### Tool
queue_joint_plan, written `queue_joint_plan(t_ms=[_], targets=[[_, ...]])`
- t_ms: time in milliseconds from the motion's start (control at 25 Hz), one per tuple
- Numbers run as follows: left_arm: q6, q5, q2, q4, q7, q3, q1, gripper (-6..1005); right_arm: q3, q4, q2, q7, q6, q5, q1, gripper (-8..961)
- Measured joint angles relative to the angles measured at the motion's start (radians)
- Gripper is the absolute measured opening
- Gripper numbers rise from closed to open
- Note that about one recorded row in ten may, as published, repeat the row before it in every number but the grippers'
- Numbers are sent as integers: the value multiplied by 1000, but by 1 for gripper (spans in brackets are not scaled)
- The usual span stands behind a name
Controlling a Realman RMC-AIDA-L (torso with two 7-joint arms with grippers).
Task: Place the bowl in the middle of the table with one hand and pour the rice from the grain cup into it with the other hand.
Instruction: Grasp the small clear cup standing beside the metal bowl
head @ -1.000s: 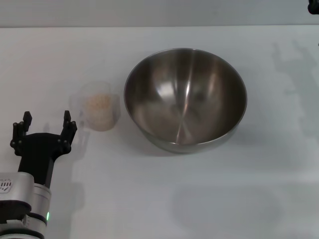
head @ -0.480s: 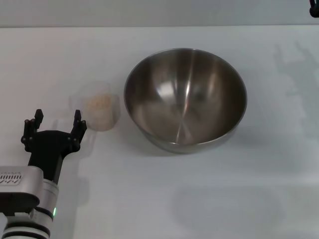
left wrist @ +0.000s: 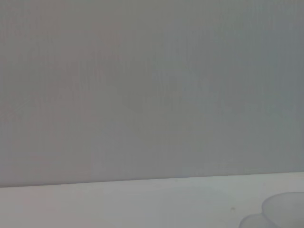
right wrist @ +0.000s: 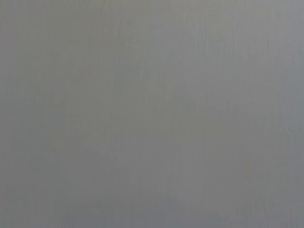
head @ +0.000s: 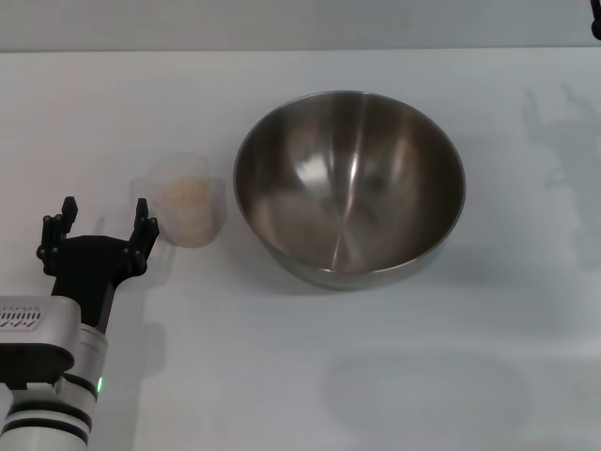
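From my head camera, the bowl sits mid-desk and my left jaws hover wide open, empty, just beside the grain cup of rice; right gripper unseen. At my left wrist, only the cup's rim shows, so next I judge I must close in and grip it.

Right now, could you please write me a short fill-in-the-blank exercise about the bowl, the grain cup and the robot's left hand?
1. The rice sits inside the ____, not in the bowl.
2. The grain cup stands on the white table to the robot's ____ of the bowl.
3. The left hand is ____, near the grain cup and not holding it.
4. The inside of the bowl is ____.

Missing words: grain cup; left; open; empty
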Motion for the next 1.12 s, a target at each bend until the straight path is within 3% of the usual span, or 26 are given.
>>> queue_joint_plan(t_ms=[920,1040,1120], targets=[[-52,-52,0,41,-11,0,-73,841,0,0,5,0,-4,0,-11,517],[-54,-53,0,42,-11,0,-76,762,0,0,5,0,-3,0,-13,516],[-54,-54,0,46,-11,-2,-78,760,0,0,6,0,-3,0,-14,516]])
